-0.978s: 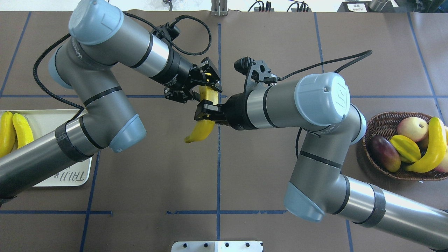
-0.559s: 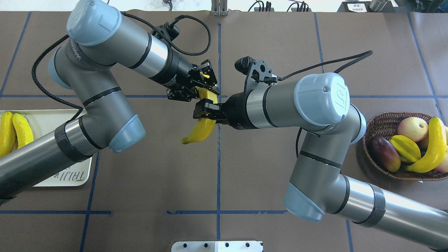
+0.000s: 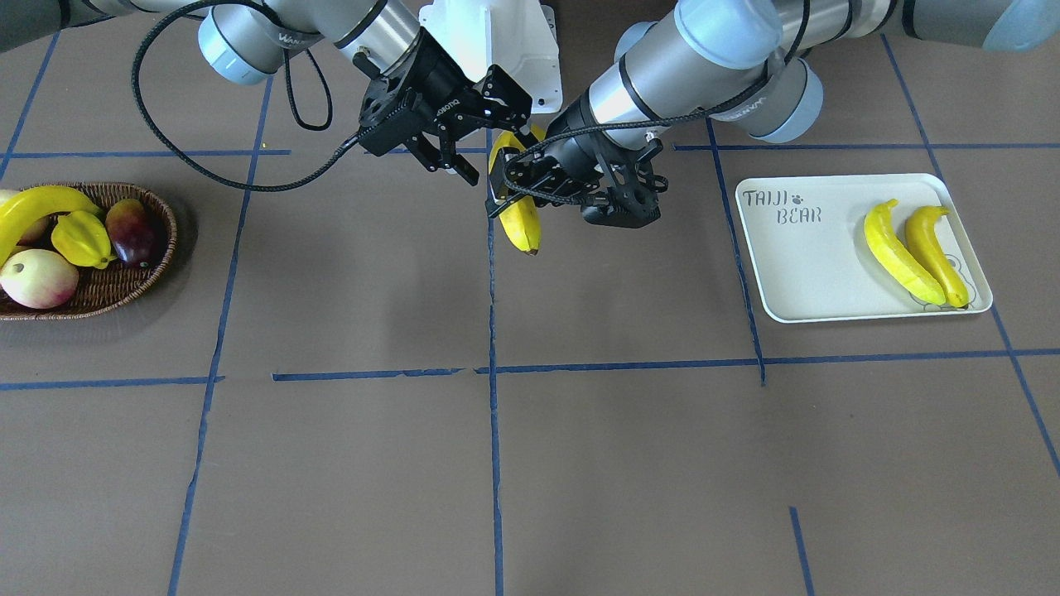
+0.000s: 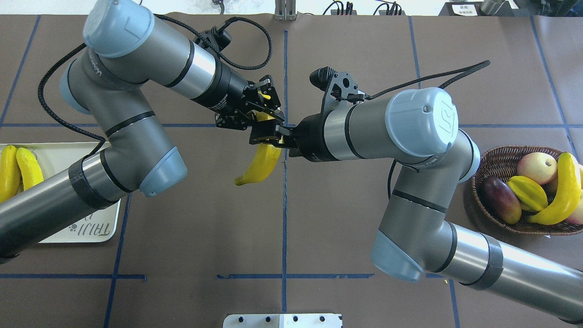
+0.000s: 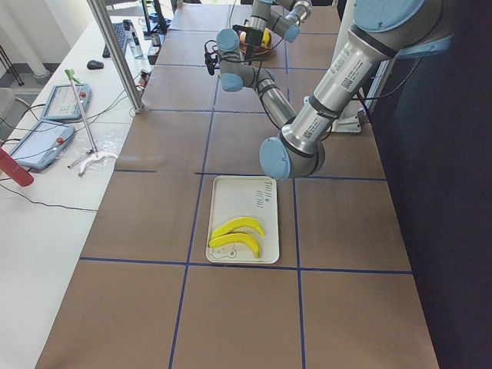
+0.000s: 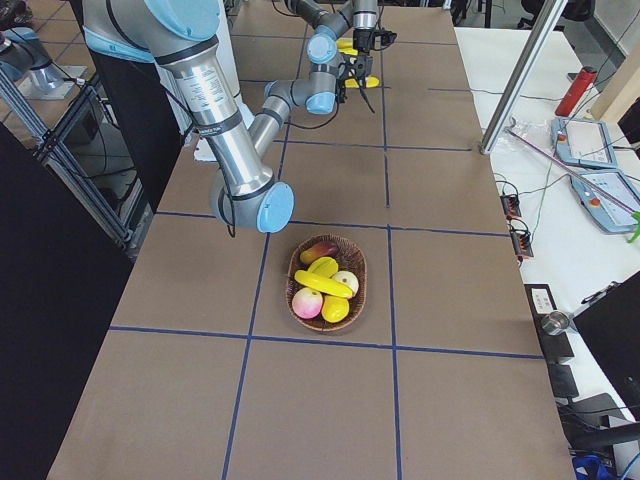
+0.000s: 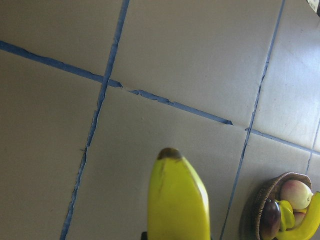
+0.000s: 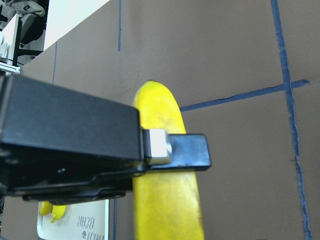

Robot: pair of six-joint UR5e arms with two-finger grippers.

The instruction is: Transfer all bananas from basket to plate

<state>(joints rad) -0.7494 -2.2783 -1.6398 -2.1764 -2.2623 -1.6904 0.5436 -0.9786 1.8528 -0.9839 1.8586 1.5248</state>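
Left fingers (image 3: 537, 186) clamped on a banana (image 3: 520, 225), held off the counter (image 3: 580, 463), well apart from the plate (image 3: 807, 269), on its basket (image 3: 168, 236) side. Right fingers (image 3: 465, 170) spread open beside that banana. Two bananas (image 3: 901, 252) lie on the plate; fourth banana (image 3: 41, 205) in the basket.

Of four glossy yellow bananas, the first banana (image 3: 518, 222) hangs in the air over the middle of the surface (image 3: 580, 463). It is roughly level with its dark tip to the front, clamped in the left claw (image 4: 265, 109). The paler banana (image 3: 899, 252) and the darker orange-yellow banana (image 3: 932, 248) lie side by side, almost touching. They are on the cream-white rectangular plate (image 3: 811, 265), at the end away from its "TAIJI BEAR" print. The fourth banana (image 4: 566, 189) arches across the dark woven basket (image 3: 132, 281).
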